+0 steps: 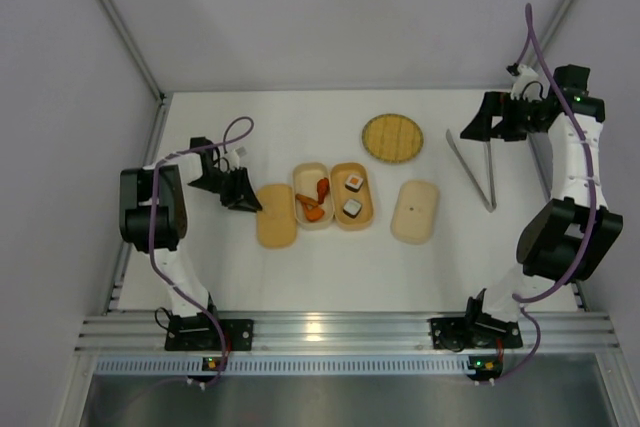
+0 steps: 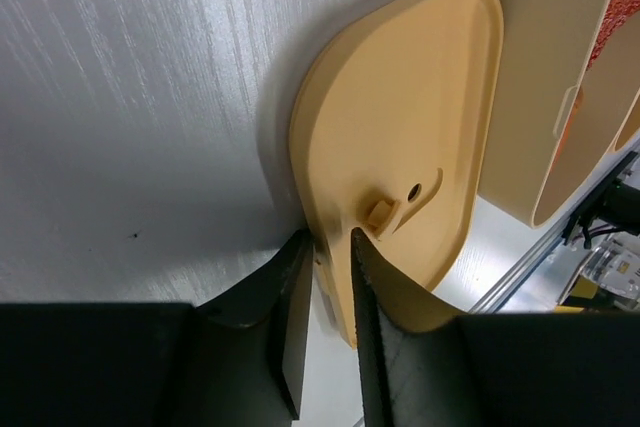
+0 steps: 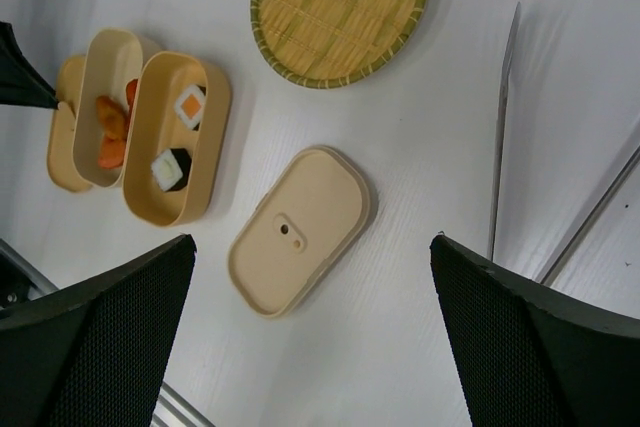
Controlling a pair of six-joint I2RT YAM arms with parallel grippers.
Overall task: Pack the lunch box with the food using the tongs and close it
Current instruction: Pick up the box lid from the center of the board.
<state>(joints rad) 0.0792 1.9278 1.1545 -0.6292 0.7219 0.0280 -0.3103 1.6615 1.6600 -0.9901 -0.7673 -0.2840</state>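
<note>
We are looking first at the left gripper (image 2: 330, 277), whose fingers (image 2: 295, 347) are standing close together on either side of the near rim of the flat tan lid (image 2: 400, 127). The gap between them is hardly wider than the rim itself. From the wrist view we cannot tell whether the pads are already pinching the rim or only bracketing it, so we are not calling it a firm hold. The lid is lying flat on the surface (image 1: 330, 277), touching the left tray (image 1: 312, 166). Taking it by the edge looks to us like the only way to lift something so thin. The orange-red pieces (image 1: 316, 201) are sitting in that tray, and the two sushi rolls (image 1: 353, 183) are sitting in the right tray (image 1: 353, 165), which is touching it. We are therefore judging the filling done and the closing as what is left. The rounded lid (image 1: 415, 211) is waiting just beside the right tray, near the woven plate (image 1: 392, 137). Far to the right, the right gripper (image 1: 478, 129) is hanging above the surface with its jaws spread fully wide, holding nothing. The tongs (image 3: 505, 127) are lying loose on the surface beneath it, well apart from the trays.
</note>
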